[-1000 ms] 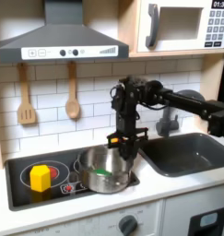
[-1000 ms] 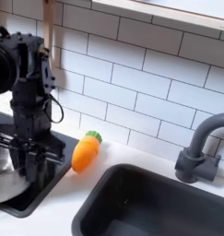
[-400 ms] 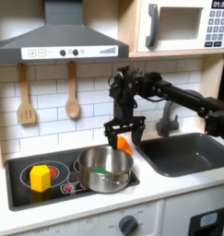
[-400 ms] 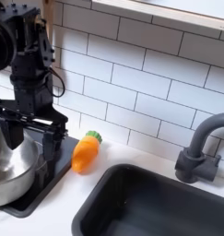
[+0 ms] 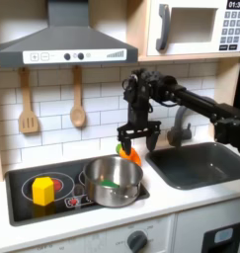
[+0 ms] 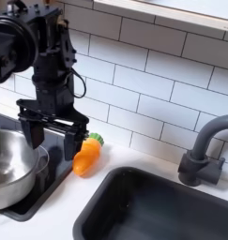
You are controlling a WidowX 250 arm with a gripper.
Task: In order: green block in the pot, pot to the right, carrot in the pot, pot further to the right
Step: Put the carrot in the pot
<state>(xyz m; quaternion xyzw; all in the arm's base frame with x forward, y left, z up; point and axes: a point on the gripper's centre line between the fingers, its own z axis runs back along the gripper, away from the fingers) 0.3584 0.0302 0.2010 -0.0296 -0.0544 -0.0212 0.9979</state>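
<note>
In the first exterior view, the pot (image 5: 115, 181) sits below the jaws toward the first exterior view's left, with the green block (image 5: 110, 184) inside it. In the second exterior view, the carrot (image 6: 85, 155) lies just beside the jaws on the second exterior view's right.

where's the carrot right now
The carrot lies on the white counter between the black stovetop and the sink, close to the tiled wall; in the second exterior view it is just right of the open gripper and the pot.

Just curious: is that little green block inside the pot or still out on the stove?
Inside. In the first exterior view the green block lies within the pot.
</note>
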